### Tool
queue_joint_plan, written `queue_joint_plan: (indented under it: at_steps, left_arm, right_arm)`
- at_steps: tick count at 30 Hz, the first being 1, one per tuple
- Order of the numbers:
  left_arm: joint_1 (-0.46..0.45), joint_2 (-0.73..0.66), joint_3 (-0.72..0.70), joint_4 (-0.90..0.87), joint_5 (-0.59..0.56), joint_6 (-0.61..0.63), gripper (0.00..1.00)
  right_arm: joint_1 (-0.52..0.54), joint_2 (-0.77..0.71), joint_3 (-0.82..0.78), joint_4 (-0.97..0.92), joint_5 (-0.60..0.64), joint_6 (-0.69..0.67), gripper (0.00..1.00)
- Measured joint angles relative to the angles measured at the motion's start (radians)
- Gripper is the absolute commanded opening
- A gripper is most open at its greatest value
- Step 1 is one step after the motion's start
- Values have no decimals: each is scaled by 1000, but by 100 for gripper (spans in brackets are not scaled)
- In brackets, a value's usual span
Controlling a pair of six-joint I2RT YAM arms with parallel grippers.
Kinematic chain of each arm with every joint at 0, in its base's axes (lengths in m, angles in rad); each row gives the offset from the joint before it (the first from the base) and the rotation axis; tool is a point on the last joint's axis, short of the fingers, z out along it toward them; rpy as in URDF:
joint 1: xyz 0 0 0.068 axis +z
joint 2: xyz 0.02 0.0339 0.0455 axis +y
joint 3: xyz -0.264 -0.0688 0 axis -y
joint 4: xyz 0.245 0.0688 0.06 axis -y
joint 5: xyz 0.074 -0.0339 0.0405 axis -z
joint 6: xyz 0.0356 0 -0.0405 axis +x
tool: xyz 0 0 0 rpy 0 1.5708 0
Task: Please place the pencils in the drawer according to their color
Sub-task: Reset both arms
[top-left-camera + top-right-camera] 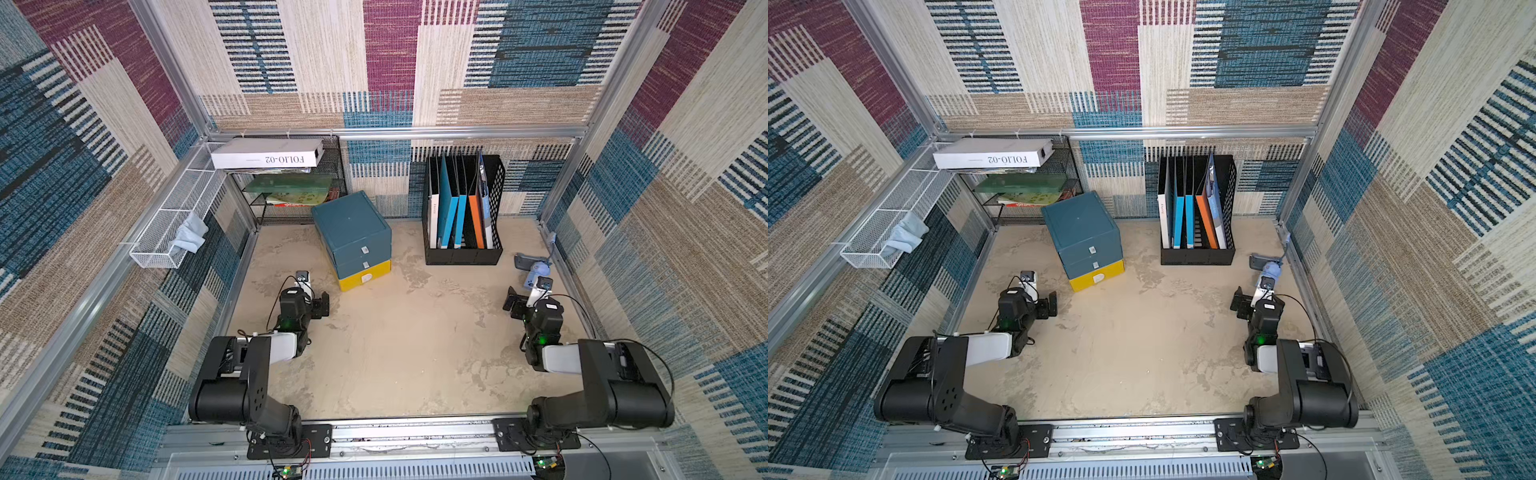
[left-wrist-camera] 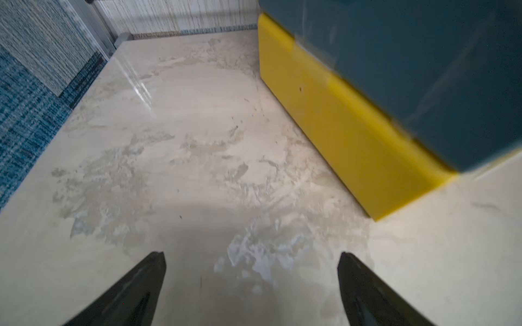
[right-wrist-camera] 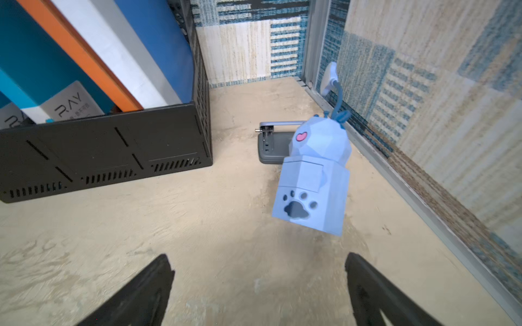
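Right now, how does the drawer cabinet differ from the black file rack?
The drawer cabinet is teal with a yellow bottom tier; the file rack is black. The cabinet's top is solid; the rack is open-topped, holding folders. The cabinet sits skewed to the back wall; the rack sits square. Both stand on the table.

The tabletop (image 2: 197, 113) looks like mottled stone, faintly glossy — the drawer cabinet (image 1: 351, 220) smooth matt plastic, the walls (image 1: 83, 166) rough woven cloth.
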Motion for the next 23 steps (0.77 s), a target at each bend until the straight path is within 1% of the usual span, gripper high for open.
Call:
queue_joint_plan:
  at_steps: [1, 3, 5, 10, 18, 23]
  left_arm:
    - [9, 2, 8, 0, 14, -8, 99]
    - [19, 7, 18, -5, 47, -12, 99]
    - [24, 10, 21, -11, 77, -14, 99]
    - [28, 10, 21, -12, 96, -20, 99]
    - [28, 10, 20, -12, 100, -28, 99]
    - [28, 9, 20, -12, 100, -32, 99]
  right_arm:
    - [0, 23, -2, 14, -34, -9, 99]
    - [0, 13, 28, 11, -77, -26, 100]
    - [-1, 18, 34, 81, -89, -31, 100]
    - [0, -10, 45, 55, -135, -61, 100]
    - [6, 4, 72, 34, -148, -79, 99]
    - [5, -4, 61, 27, -153, -80, 99]
